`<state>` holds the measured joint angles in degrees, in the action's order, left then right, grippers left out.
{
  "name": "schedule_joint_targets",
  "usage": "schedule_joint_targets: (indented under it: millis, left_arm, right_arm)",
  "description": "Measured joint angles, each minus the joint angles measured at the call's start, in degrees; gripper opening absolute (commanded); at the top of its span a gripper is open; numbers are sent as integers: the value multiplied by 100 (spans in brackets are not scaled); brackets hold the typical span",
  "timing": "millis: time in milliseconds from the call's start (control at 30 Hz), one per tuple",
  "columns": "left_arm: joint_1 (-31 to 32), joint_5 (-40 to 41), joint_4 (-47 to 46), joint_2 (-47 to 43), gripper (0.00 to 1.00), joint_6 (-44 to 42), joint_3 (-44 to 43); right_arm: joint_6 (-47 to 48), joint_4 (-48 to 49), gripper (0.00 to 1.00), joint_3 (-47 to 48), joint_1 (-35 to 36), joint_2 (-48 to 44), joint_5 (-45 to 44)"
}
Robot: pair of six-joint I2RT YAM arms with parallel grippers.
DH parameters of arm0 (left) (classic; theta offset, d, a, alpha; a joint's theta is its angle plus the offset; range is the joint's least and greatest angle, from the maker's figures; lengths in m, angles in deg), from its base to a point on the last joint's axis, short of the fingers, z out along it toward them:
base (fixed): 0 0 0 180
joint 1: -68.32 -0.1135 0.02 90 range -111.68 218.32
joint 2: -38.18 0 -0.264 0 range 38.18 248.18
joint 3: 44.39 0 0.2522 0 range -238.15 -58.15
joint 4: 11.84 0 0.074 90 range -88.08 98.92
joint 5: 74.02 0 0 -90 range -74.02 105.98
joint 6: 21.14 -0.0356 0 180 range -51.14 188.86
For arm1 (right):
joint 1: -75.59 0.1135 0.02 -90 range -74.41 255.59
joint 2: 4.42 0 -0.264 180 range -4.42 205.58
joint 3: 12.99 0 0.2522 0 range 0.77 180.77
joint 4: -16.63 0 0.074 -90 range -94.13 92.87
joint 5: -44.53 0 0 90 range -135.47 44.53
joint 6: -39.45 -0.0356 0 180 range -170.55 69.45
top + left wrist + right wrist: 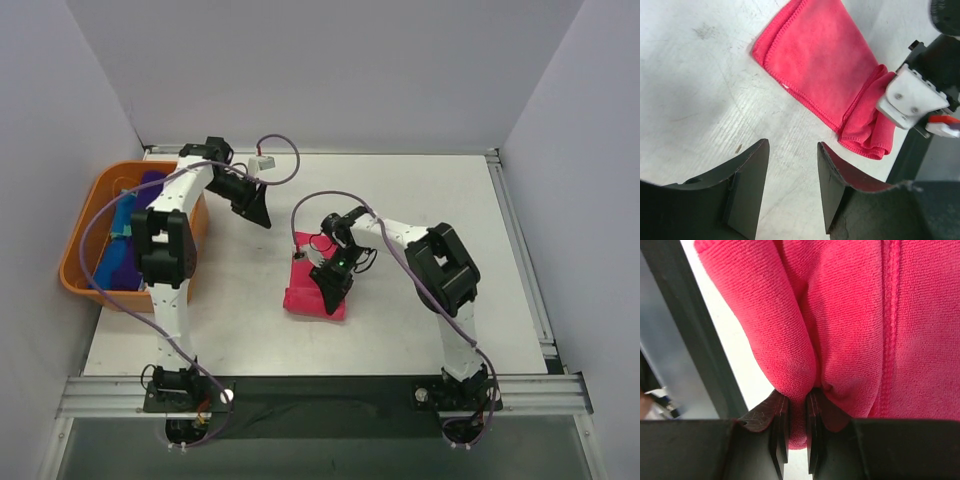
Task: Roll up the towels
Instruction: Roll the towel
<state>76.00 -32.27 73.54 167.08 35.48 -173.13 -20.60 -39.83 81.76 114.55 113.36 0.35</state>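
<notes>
A hot pink towel [305, 300] lies folded on the table in front of the right arm, its near end bunched up. My right gripper [335, 283] is shut on that bunched end. In the right wrist view a fold of the pink towel [850, 315] is pinched between the right gripper [797, 402] jaws. My left gripper [258, 208] hovers open over bare table up and to the left of the towel, holding nothing. In the left wrist view the left gripper [792, 155] stands short of the pink towel [825, 65]. More towels, blue [118, 255] and dark purple [150, 185], lie in the basket.
An orange plastic basket [75, 240] stands at the table's left edge, beside the left arm. The right arm's white wrist housing [912, 97] sits at the towel's bunched end in the left wrist view. Grey walls close the table on three sides.
</notes>
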Motion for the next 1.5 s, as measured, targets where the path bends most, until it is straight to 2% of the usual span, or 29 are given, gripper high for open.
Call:
schedule_joint_targets:
  millis: [100,267,467,600,700,800,900,1133,1267,1367,1400,1467,1500]
  left_arm:
    - [-129,9,-358,-553,55,136,433]
    - [-433,11,-1180,-1930,61,350,1827]
    - [-326,79,-2315,-3759,70,-28,3556]
    - [695,498,-3069,-5206,75,-750,5025]
    - [1718,859,-3508,-5722,75,-1309,5764]
    - [2601,1285,-3851,-5718,81,-1714,6264]
    - [3281,1753,-4245,-5521,82,-1950,6599]
    - [3783,2251,-5014,-5069,80,-2271,6813]
    - [3934,2457,-5451,-4828,71,-2380,7084]
    - [3939,2673,-5768,-4642,56,-2492,7359]
    - [3936,2719,-5893,-4594,44,-2546,7425]
    - [3939,2813,-6089,-4535,32,-2551,7436]
    - [3939,2835,-6109,-4505,22,-2533,7420]
  right_arm:
    - [-26,-278,0,240,-81,286,275]
    - [-57,-734,0,603,-199,745,730]
    - [-125,-1360,0,1078,-407,1368,1320]
    - [-155,-1753,0,1386,-531,1729,1600]
    - [-160,-2044,0,1613,-588,1980,1749]
    - [-157,-2262,0,1786,-610,2157,1825]
    - [-155,-2374,0,1858,-629,2232,1860]
    - [-157,-2592,0,2061,-632,2391,1873]
    - [-157,-2651,0,2096,-638,2439,1891]
    - [-168,-2667,2,2111,-680,2448,1904]
    - [-179,-2667,3,2120,-684,2450,1902]
    - [-219,-2673,7,2142,-691,2452,1886]
    - [-249,-2675,16,2157,-704,2452,1867]
